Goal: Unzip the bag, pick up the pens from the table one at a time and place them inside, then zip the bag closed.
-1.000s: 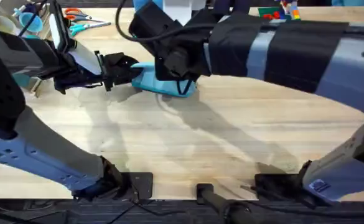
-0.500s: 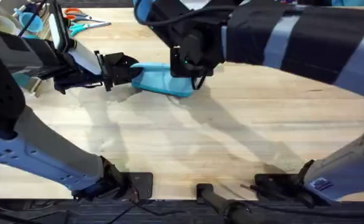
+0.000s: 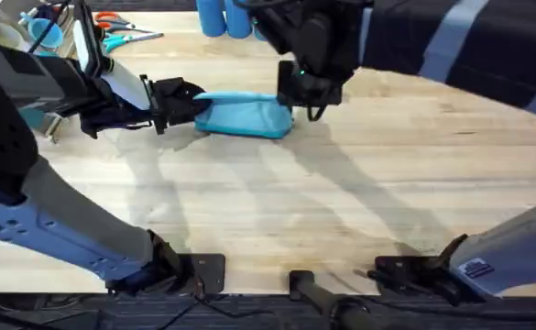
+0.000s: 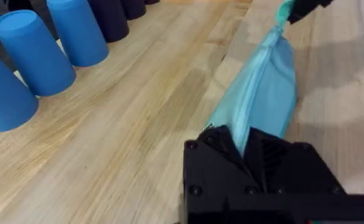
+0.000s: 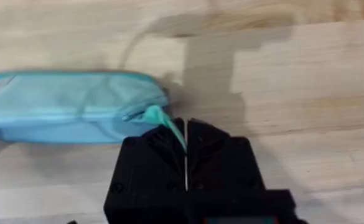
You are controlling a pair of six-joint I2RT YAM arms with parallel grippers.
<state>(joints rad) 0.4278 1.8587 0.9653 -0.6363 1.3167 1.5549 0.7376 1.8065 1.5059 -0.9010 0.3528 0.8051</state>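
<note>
The light blue bag (image 3: pixel 246 116) lies on the table (image 3: pixel 277 202) at the back, stretched between both grippers. My left gripper (image 3: pixel 192 107) is shut on the bag's left end, and the fabric (image 4: pixel 262 87) runs straight out of its black fingers (image 4: pixel 219 155). My right gripper (image 3: pixel 297 97) is shut on the teal zipper pull (image 5: pixel 161 120) at the bag's right end (image 5: pixel 76 106). The right gripper's fingertip also shows in the left wrist view, pinching the pull (image 4: pixel 283 12). The pens are out of view.
Blue cups (image 4: pixel 26 62) and dark cups (image 4: pixel 116 15) stand in a row behind the bag; the blue cups (image 3: pixel 222 14) reach the back edge. Scissors (image 3: pixel 112 23) and a pale cup (image 3: pixel 2 35) sit at the far left corner.
My right gripper has travelled right along the bag with the zipper pull, and the bag has kept about the same length and shape. The left gripper has held its place.
</note>
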